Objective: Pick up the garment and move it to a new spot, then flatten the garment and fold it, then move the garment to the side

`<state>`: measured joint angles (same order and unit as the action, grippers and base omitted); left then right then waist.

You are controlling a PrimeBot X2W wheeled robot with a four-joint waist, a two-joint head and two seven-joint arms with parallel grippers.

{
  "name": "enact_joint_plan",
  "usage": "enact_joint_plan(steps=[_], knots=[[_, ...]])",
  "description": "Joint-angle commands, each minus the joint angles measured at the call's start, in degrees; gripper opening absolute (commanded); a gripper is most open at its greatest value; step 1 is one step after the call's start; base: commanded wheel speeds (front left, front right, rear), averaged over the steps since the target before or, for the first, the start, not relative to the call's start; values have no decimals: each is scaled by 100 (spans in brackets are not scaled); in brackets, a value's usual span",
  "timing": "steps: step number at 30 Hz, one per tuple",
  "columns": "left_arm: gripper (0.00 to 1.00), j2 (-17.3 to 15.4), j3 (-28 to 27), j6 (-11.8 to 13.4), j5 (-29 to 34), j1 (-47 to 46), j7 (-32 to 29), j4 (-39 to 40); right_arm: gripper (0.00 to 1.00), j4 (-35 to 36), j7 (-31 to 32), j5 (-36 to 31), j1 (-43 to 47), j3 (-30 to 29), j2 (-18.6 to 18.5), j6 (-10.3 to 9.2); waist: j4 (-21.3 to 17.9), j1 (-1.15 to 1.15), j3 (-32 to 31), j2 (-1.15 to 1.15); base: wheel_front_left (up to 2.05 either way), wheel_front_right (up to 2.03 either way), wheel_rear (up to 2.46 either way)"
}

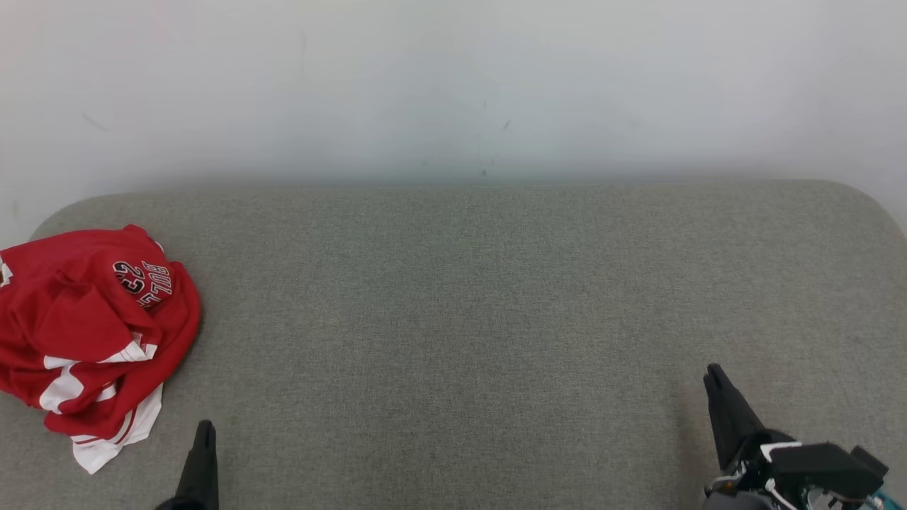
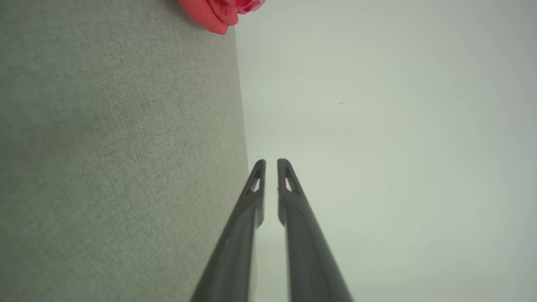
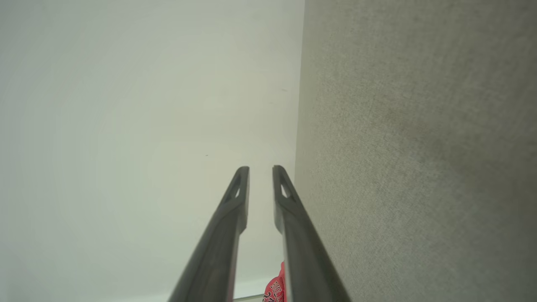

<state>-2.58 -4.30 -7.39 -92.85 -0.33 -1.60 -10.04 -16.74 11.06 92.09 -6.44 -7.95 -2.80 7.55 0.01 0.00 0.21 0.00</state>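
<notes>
**Opening stage of the garment task.** The garment [image 1: 92,333], a red jersey with white trim and black lettering, is lying crumpled in a heap at the robot's far left of the grey upholstered surface [image 1: 453,319], and is partly running past the head view's left edge. The left end effector [image 2: 271,163] is hovering near the front edge, just right of the heap's lower hem and apart from it. Its fingers are standing narrowly parted and are grasping nothing. The right end effector [image 3: 260,170] is waiting at the lower right, well apart from the garment, likewise slightly released and empty. Both are pointing toward the pale wall [image 1: 453,71] behind the surface. Judging from this layout, no step is yet underway: the pick-up, the move to a new spot, the flattening, the folding and the final shift aside are all lying ahead. The bare middle of the surface is probably offering the new spot, though how the jersey's layers are tangled is not readable from here.
</notes>
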Motion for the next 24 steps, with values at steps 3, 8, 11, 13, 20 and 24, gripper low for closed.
enact_joint_plan(steps=[3,8,11,13,20,24], knots=[[100,14,8,1,2,52,8,-66,100,-73,-13,-4,77,10,2,0,0,0,2,0,0,0,0],[100,10,18,0,78,71,125,-25,100,-24,-195,-94,120,145,1,0,3,0,7,0,0,0,0],[100,8,2,-1,210,83,191,-5,100,5,-300,-209,145,210,1,-1,4,0,11,0,0,0,0],[100,7,-14,-1,342,85,235,11,100,29,-368,-317,158,250,0,-1,5,0,14,0,0,0,0],[100,2,-97,-2,982,61,378,75,100,141,-592,-910,189,377,-1,-2,10,0,29,0,0,0,0],[100,0,-124,-3,1305,52,435,107,100,203,-684,-1241,196,435,-2,-2,9,0,37,0,0,0,0]])
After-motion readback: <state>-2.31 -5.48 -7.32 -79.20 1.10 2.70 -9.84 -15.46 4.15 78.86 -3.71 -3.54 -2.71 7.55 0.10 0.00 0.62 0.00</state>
